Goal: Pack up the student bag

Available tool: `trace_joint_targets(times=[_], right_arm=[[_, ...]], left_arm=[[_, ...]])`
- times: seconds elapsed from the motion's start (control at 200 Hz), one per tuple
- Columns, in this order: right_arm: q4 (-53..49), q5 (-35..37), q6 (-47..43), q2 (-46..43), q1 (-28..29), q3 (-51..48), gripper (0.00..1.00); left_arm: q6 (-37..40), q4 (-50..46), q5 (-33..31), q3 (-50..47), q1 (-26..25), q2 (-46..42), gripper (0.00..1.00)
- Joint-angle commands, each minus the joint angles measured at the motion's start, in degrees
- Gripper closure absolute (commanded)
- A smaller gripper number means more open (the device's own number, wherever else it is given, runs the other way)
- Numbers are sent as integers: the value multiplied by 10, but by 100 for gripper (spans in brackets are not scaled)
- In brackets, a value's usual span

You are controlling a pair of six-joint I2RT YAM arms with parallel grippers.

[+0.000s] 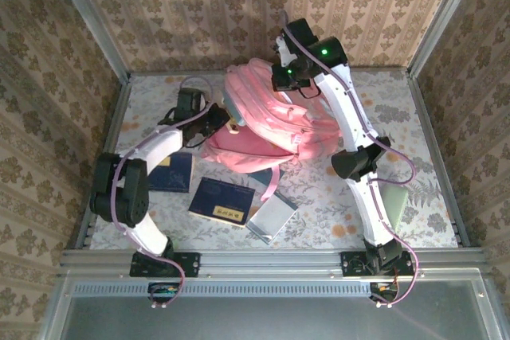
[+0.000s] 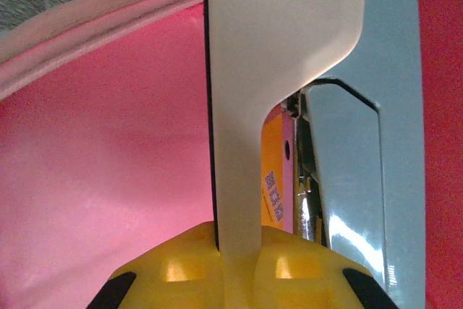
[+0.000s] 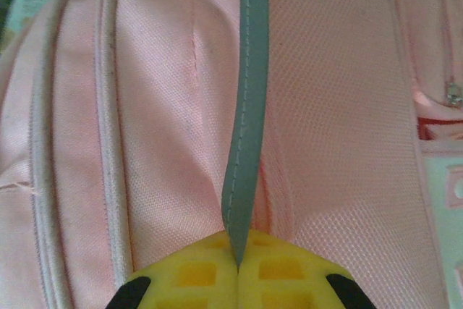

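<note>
Right hand [image 3: 237,265] tight on grey strap [image 3: 246,106] over student bag [image 3: 340,121]; left hand [image 2: 239,247] tight on probable book [image 2: 282,34].

The top camera looks down from high behind the near edge over the whole table [image 1: 398,101]. Both wrist cameras sit pressed close against the pink backpack [image 1: 263,117], which all three views share.

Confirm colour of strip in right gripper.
Grey-blue strip on the student bag; clearest in right wrist view.

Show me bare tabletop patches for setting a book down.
Free: floral tabletop at far-right corner beyond the white right arm; near strip between grey notebook and that arm. Crowded: dark blue books by the pink fabric backpack.
</note>
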Motion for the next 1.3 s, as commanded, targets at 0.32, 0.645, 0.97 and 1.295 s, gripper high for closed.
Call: trace_joint_targets(times=[0.32, 0.645, 0.97, 1.295], right_arm=[[-13, 178, -30, -92, 8, -135, 100], [-12, 275, -45, -114, 23, -215, 100], [163, 201, -46, -248, 6, -508, 100], [486, -203, 116, -362, -81, -737, 100]], left_arm=[[-27, 54, 12, 49, -50, 54, 100], [-37, 66, 23, 56, -67, 81, 100], [-30, 63, 25, 71, -91, 97, 100], [-103, 170, 40, 94, -137, 166, 100]])
